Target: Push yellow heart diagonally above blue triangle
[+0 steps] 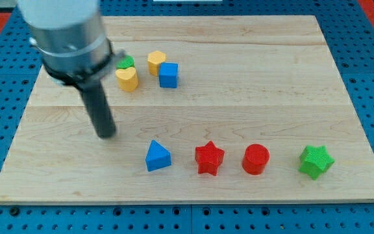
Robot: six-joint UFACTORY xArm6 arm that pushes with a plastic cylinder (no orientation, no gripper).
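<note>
Yellow heart [127,78]: small chunky block, matte yellow, two rounded lobes, flat top face. Located on the board's upper left part, touching or nearly touching a green block [126,62] just above it, of which only a rounded sliver shows; shape not determinable.

Blue triangle [157,156]: wedge-like block, saturated blue, flat top face, sharp apex toward the view's top. Located lower centre-left of the board, well apart from the yellow heart, below it and to the view's right.

Second yellow block [156,62]: faceted, roughly hexagonal top; right of the heart, just beside a blue cube [168,75], the two touching or nearly so.

Bottom row, left to right after the triangle: red star [208,158], five blunt points; red cylinder [256,158], round top face; green star [316,161], faceted and angular. All spaced apart, none touching.

Board [252,84]: pale wooden planks, visible grain and seams, smooth finish. Resting on a blue perforated surface [369,39], with red showing at the top corners.

Rod: dark, straight, matte, hanging from a blurred grey cylindrical housing at top left. My tip [106,134] on bare wood, below and left of the yellow heart, clear of it; left of and above the blue triangle. No fingers fitted, so nothing spread, pressed or pinched.
</note>
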